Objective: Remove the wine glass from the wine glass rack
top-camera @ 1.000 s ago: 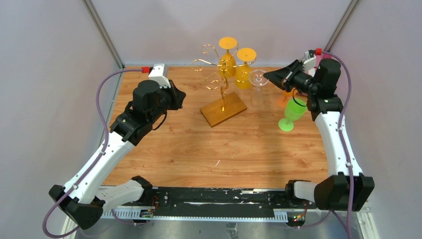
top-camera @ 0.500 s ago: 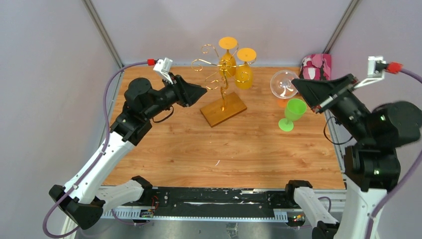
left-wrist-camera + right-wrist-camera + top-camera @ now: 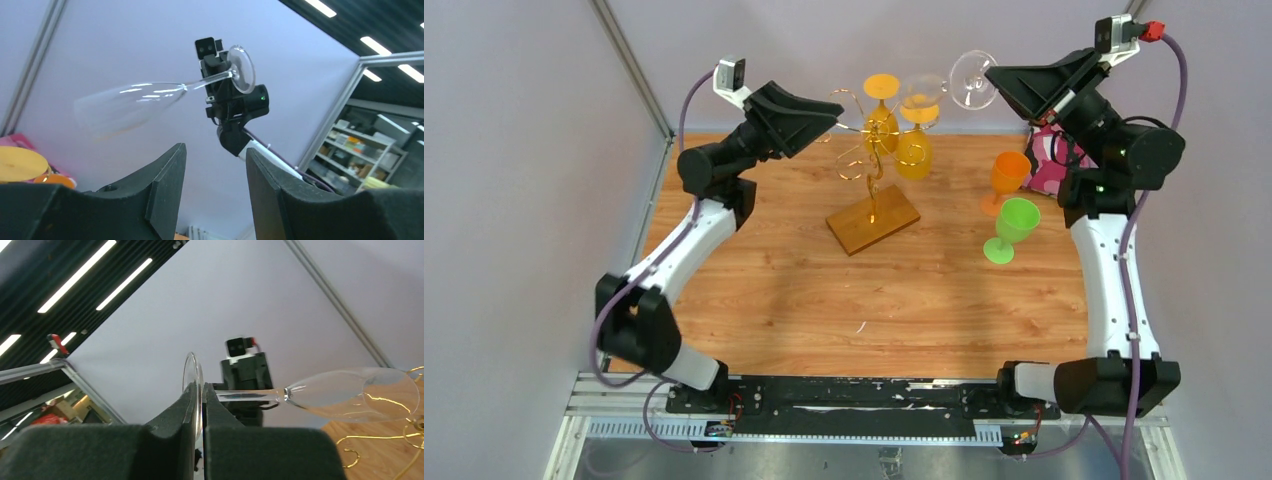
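A clear wine glass (image 3: 924,95) lies sideways in the air, well above the top of the rack. My right gripper (image 3: 990,72) is shut on its round foot (image 3: 192,385), and its bowl (image 3: 360,395) points at the rack's curled arms. The wine glass rack (image 3: 871,165) is gold wire on an amber wooden base (image 3: 874,222). Two amber glasses (image 3: 912,150) hang upside down from it. My left gripper (image 3: 832,115) is raised at the rack's left side, open and empty. In the left wrist view the clear glass (image 3: 130,102) floats above the left gripper (image 3: 216,155).
An orange glass (image 3: 1007,175) and a green glass (image 3: 1012,225) stand upright at the table's right side. A pink patterned bundle (image 3: 1052,150) lies behind them by the right wall. Grey walls close in the back and both sides.
My right arm swung the clear glass from beside the rack up to well above the rack's top. The left arm rose toward the rack and its gripper opened.
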Action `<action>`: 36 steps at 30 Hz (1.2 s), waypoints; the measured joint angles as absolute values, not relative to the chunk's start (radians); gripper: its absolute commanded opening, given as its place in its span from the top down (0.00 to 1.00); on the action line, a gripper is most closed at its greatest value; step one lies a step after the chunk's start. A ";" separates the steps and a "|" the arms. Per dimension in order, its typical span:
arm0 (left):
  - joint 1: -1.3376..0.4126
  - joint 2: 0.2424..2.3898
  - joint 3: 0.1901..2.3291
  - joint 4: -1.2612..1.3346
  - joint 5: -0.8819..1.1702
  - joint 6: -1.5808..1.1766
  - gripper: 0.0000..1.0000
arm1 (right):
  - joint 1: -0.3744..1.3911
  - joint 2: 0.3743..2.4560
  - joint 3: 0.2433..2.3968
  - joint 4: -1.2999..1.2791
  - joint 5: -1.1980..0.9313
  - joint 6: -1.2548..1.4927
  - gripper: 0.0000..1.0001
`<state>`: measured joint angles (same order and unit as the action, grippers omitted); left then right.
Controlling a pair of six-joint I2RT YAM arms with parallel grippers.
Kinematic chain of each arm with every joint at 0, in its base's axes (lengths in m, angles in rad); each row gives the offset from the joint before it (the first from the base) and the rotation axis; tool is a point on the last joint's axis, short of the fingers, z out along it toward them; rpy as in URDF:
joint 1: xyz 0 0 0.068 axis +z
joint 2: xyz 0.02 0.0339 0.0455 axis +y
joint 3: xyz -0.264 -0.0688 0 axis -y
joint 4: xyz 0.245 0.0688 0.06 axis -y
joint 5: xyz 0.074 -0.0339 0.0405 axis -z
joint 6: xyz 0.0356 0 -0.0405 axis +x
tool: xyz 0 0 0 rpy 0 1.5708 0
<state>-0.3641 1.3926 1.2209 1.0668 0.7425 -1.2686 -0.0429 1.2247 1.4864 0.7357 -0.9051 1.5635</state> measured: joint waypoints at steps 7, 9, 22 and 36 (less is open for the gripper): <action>-0.315 1.657 1.268 1.404 0.781 -1.605 0.49 | -0.038 1.306 1.488 1.098 -0.908 1.831 1.00; -0.316 1.684 1.274 1.443 0.785 -1.637 0.49 | -0.029 1.322 1.506 1.168 -0.907 1.878 1.00; -0.315 1.699 1.313 1.507 0.781 -1.707 0.48 | 0.171 1.341 1.490 1.210 -0.915 1.882 1.00; -0.300 1.592 1.239 1.518 0.749 -1.789 1.00 | 0.246 1.341 1.380 1.208 -0.827 1.787 1.00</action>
